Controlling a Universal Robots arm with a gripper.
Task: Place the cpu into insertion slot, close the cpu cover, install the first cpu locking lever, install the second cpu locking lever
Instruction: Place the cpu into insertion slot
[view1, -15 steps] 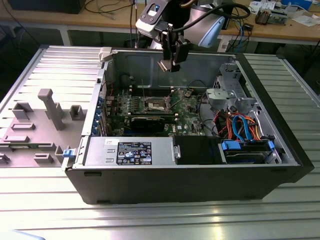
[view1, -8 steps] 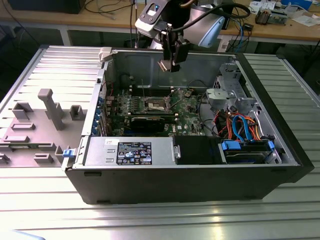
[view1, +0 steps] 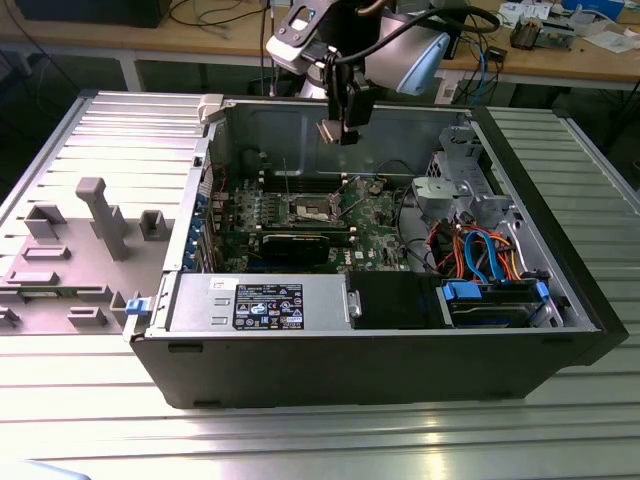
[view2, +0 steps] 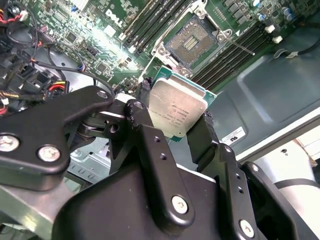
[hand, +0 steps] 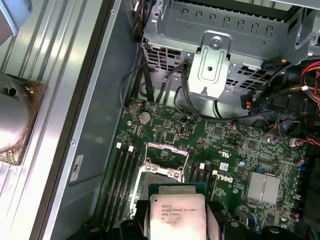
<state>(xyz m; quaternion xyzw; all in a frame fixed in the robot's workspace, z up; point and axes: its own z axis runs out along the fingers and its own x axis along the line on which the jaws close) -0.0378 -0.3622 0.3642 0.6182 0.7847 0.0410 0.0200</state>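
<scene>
Wooden workbenches (view1: 200, 45) strewn with cables line the back of the room. In front of them a ribbed metal table (view1: 560, 420) carries an open computer case (view1: 400, 360) lying on its side. We see the gripper (view1: 340, 130) hanging in the air over the far edge of the case, well above the green motherboard (view1: 375, 215).

Its jaws are drawn in on the cpu (view1: 329, 131). In the second wrist view the black fingers (view2: 145, 125) pinch two opposite edges of the chip (view2: 177, 112), whose dull silver top is turned to that camera.

The cpu is held aloft, well apart from the insertion slot (view2: 192, 42). That slot sits near the middle of the motherboard between banks of long memory slots (view2: 150, 22), its pin field bare. In the first wrist view we make out the cpu cover (hand: 166, 159) swung up off the slot. A grey drive cage (view1: 460, 190) fills the case's corner at the exterior view's right.
</scene>
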